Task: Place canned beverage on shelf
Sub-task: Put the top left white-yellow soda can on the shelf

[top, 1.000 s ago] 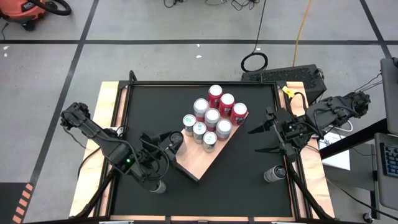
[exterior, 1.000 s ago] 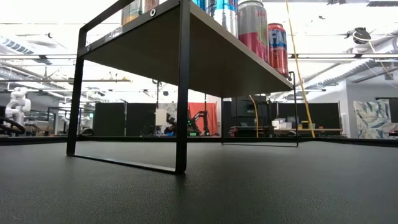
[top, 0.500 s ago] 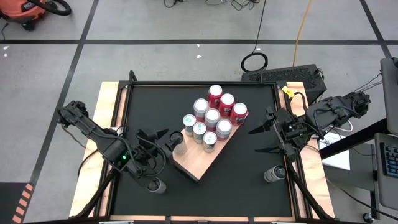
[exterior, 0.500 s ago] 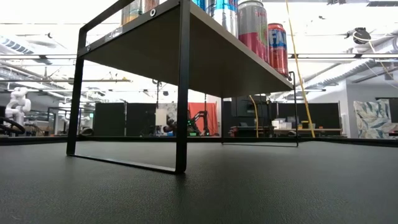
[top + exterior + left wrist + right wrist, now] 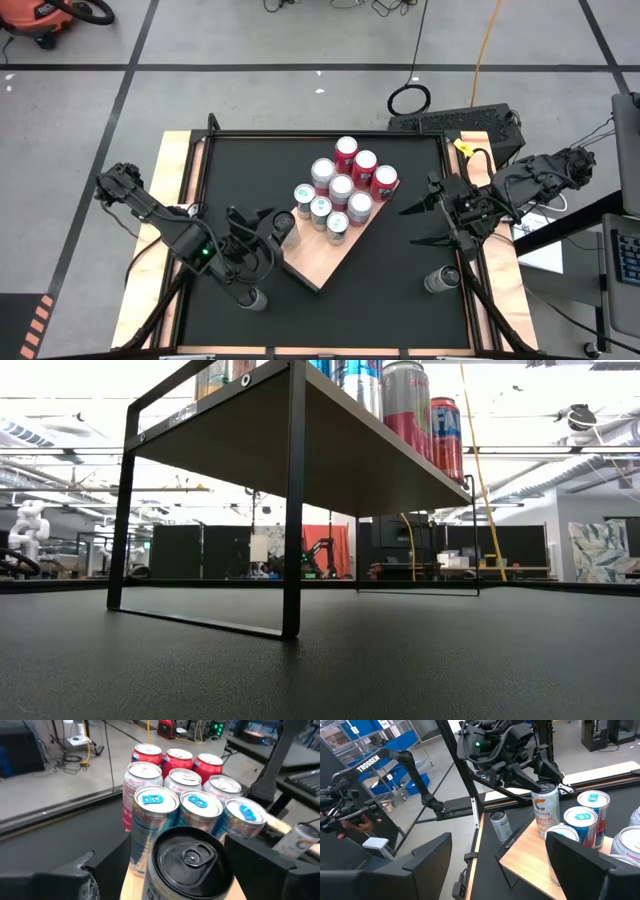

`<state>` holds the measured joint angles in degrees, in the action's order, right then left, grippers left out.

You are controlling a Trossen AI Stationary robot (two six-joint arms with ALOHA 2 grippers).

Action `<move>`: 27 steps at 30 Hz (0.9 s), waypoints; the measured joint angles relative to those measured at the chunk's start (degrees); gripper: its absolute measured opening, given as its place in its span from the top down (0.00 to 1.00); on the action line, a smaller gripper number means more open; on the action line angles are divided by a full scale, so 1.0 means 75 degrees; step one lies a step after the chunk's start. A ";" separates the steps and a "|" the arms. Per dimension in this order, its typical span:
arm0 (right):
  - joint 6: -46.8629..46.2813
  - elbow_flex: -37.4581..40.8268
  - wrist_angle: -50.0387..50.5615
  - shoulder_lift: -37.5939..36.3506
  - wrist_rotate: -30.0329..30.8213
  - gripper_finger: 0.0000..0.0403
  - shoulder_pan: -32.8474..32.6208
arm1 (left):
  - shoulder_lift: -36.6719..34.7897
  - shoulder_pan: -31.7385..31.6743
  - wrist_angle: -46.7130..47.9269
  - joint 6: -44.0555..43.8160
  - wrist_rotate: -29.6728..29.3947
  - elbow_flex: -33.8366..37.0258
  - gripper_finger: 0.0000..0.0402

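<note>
Can (image 5: 285,226) upright at the shelf's (image 5: 318,262) left edge, beside nine others.
Left gripper (image 5: 275,222) straddles it, fingers wide; grip unclear. Right gripper (image 5: 418,222) hovers open, empty, over the table.

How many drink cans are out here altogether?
12. A cluster of nine stands on the shelf. A dark-topped can stands on the shelf's corner at the left gripper. Two stand on the black table: left-side can, right-side can. None look hidden.
</note>
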<state>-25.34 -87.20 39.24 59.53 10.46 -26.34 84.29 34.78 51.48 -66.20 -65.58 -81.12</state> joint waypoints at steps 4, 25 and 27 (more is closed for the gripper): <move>0.0014 0.0000 0.0003 0.0000 0.0000 0.25 0.0001 | 0.0003 -0.0186 0.0001 0.0329 0.0235 0.0001 0.18; 0.0043 0.0000 0.0003 0.0000 0.0000 0.25 0.0000 | -0.0013 -0.0337 0.0024 0.0869 0.0671 -0.0009 0.18; 0.0043 0.0000 0.0003 0.0000 0.0000 0.25 -0.0001 | -0.0020 -0.0337 0.0023 0.0872 0.0690 -0.0009 0.18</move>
<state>-25.02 -87.20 39.27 59.53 10.46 -26.34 84.14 32.25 51.66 -59.66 -60.40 -81.19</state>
